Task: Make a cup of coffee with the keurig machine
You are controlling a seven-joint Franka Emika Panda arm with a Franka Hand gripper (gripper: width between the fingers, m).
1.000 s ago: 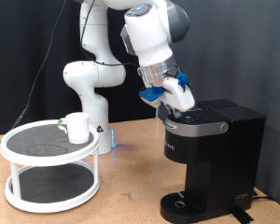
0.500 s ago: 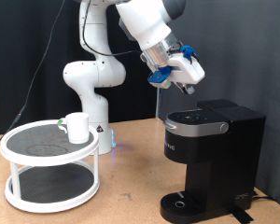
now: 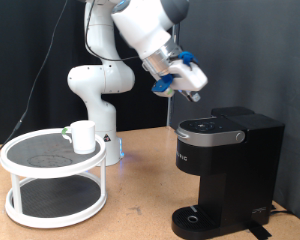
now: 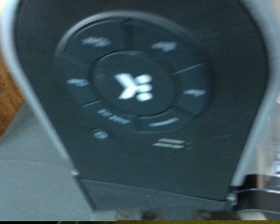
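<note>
Gripper above the closed keurig machine, nothing visibly held.

The gripper (image 3: 193, 92) hangs in the air; whether its fingers are open or closed I cannot tell. The keurig machine (image 3: 226, 170) sits just below it and slightly toward the exterior view's right, lid down, its button ring (image 4: 133, 84) filling the wrist view. The cup (image 3: 82, 136) stands well apart toward the exterior view's left, on the top tier of a white 2-tier stand (image 3: 54, 172).

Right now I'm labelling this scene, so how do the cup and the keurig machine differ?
The cup is small, white and sits on the round two-tier stand; the keurig machine is large, boxy, black and stands on the table. The gripper hangs above the machine, far from the cup. Both are upright.
</note>
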